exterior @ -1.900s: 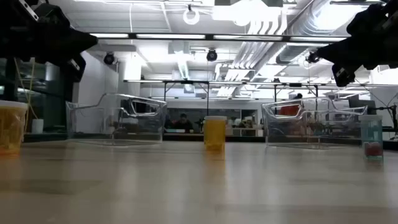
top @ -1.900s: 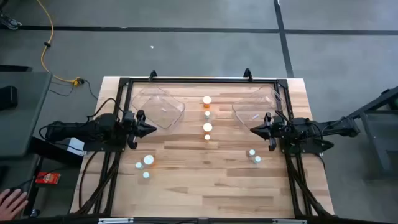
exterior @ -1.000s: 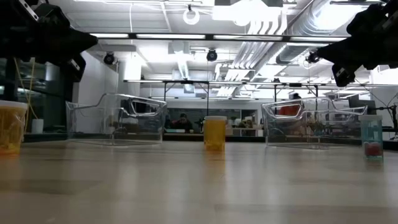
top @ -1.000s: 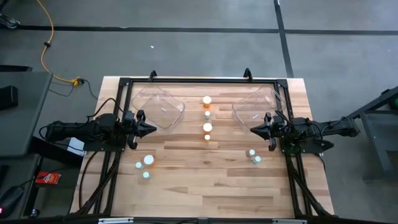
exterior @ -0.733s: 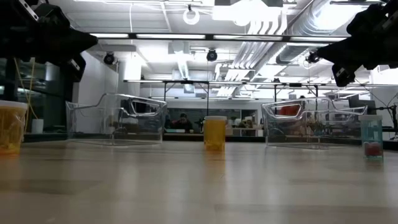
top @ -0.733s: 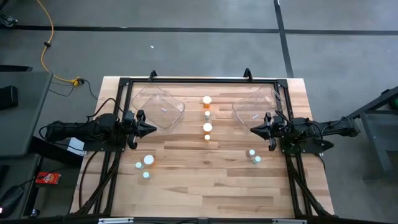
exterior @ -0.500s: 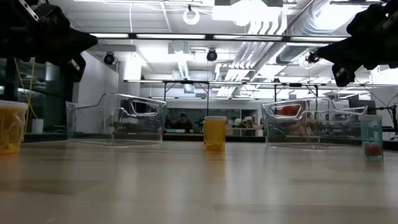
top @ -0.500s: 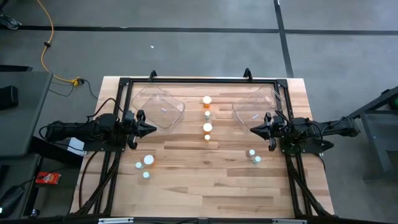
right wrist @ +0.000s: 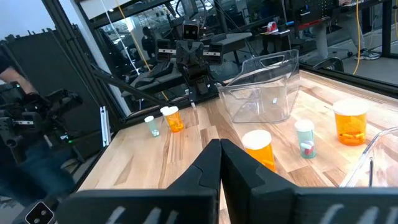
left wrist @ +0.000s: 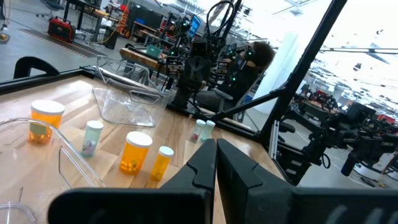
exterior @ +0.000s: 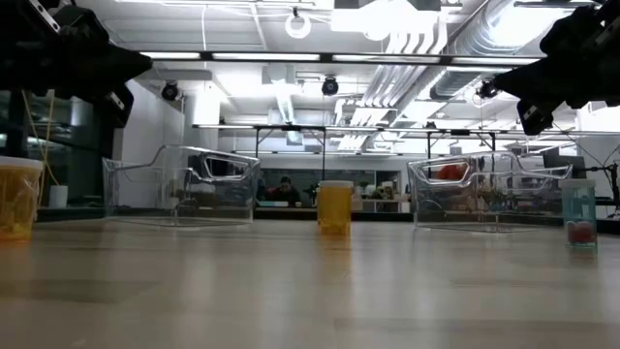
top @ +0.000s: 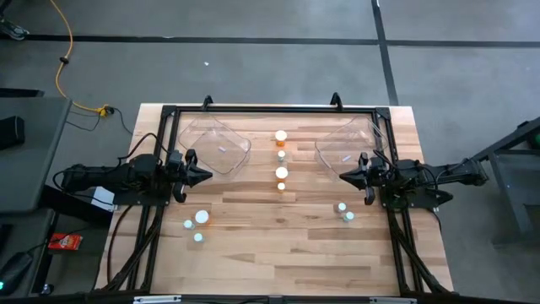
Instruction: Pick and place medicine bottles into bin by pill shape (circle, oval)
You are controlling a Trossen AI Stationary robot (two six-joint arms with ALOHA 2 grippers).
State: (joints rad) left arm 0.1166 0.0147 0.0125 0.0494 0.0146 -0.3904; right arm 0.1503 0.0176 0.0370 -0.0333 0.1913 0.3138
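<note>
Four medicine bottles stand upright in a line at the table's middle: an orange one [top: 281, 136], a small pale one [top: 282, 154], an orange one [top: 282, 173] and a small orange one [top: 282, 186]. Three more [top: 197, 223] stand near left, and two pale ones [top: 344, 212] near right. My left gripper [top: 209, 176] is shut and empty, held above the table's left side and pointing right. My right gripper [top: 341, 176] is shut and empty at the right side, pointing left. The middle bottles also show in the left wrist view [left wrist: 135, 152] and in the right wrist view [right wrist: 258, 146].
Two clear plastic bins stand at the back: one far left [top: 215, 143], one far right [top: 350, 143]. A black frame [top: 270, 110] runs along the table's edges. The light wood between the bottle groups is bare.
</note>
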